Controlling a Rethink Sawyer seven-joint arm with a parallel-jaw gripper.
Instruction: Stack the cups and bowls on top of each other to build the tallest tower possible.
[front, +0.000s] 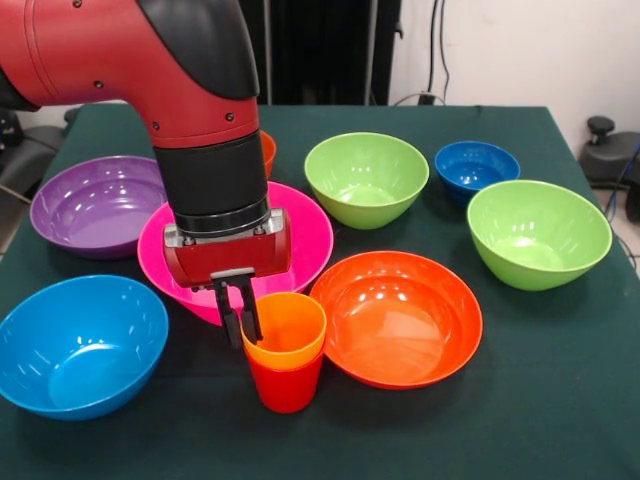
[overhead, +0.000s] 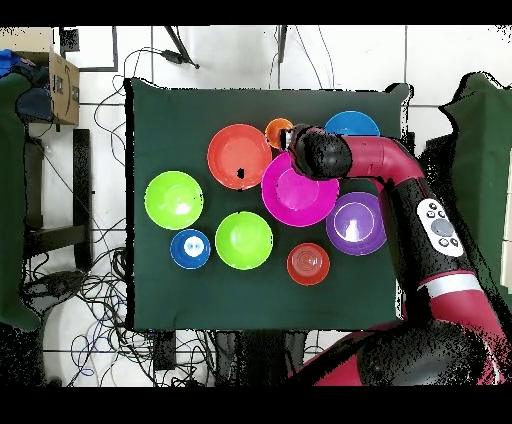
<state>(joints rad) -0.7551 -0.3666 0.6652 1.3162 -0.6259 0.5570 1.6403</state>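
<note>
A dark green table stands on white tiled floor strewn with black cables.

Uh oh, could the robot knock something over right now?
Maybe. The gripper is at the rim of the orange cup, which sits nested in the narrow red cup. That little stack looks tippy, so a sideways nudge could topple it. The large orange-red bowl and pink bowl sit very close, so falling cups might bump them too.
</note>
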